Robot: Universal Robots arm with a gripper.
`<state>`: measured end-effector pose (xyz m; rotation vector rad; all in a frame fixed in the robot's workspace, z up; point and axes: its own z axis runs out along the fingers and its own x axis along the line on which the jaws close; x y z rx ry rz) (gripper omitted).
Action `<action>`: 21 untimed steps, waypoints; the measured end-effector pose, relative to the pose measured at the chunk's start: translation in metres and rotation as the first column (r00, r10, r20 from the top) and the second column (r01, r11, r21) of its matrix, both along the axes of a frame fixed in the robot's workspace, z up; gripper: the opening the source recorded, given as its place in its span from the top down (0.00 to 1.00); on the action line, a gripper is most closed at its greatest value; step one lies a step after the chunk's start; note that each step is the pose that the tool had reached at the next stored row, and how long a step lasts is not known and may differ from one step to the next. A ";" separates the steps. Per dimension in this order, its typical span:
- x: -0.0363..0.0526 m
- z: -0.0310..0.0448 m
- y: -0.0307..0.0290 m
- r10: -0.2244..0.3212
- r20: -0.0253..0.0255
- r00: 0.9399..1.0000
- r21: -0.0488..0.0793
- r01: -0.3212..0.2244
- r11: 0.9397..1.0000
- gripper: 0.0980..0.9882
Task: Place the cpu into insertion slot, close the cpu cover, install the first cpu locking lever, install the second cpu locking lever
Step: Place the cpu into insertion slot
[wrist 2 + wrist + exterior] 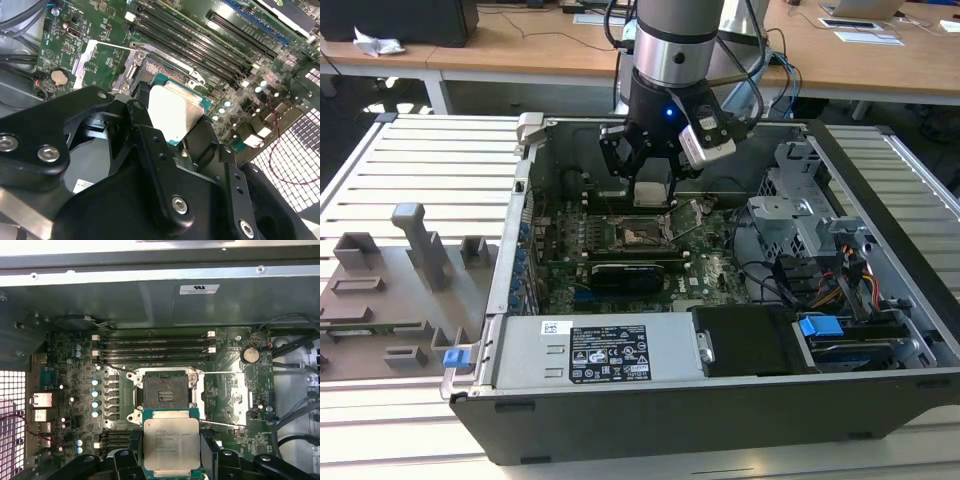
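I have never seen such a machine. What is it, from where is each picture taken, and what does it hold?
It is a robot arm with a gripper, working inside an open computer case that lies on a slatted table. The exterior view looks from outside. Both wrist views come from cameras riding on the arm, looking at the green motherboard. The gripper is shut on the cpu, a small square chip, and holds it over the board, close to the empty socket.

Even, bright room light, with glare whitening the cpu [175, 116].
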<state>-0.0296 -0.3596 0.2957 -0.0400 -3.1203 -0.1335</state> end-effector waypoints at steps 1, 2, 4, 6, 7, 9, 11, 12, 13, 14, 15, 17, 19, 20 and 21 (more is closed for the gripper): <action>0.0000 -0.0009 0.0000 0.000 0.000 1.000 0.000 0.000 1.000 0.50; 0.0000 -0.0020 0.0000 0.000 0.000 1.000 0.000 0.000 1.000 0.50; 0.0000 -0.0044 0.0000 0.000 0.000 1.000 0.000 0.000 1.000 0.50; 0.0000 -0.0062 0.0000 0.000 0.000 1.000 0.000 0.000 1.000 0.50; 0.0000 -0.0072 0.0000 0.000 0.000 1.000 0.000 0.000 1.000 0.50; 0.0000 -0.0102 0.0000 0.000 0.000 1.000 0.000 0.000 1.000 0.50; 0.0000 -0.0148 0.0000 0.000 0.000 1.000 0.000 0.000 1.000 0.50; 0.0000 -0.0158 0.0000 0.000 0.000 1.000 0.000 0.000 1.000 0.50; 0.0000 -0.0172 0.0000 0.000 0.000 1.000 0.000 0.000 1.000 0.50; 0.0000 -0.0196 0.0000 0.000 0.000 1.000 0.000 0.000 1.000 0.50; 0.0000 -0.0214 0.0000 0.000 0.000 1.000 0.000 0.000 1.000 0.50; 0.0000 -0.0233 0.0000 0.000 0.000 1.000 0.000 0.000 1.000 0.50; 0.0000 -0.0267 0.0000 0.000 0.000 1.000 0.000 0.000 1.000 0.50; 0.0000 -0.0294 0.0000 0.000 0.000 1.000 0.000 0.000 1.000 0.50; 0.0000 -0.0317 0.0000 0.000 0.000 1.000 0.000 0.000 1.000 0.50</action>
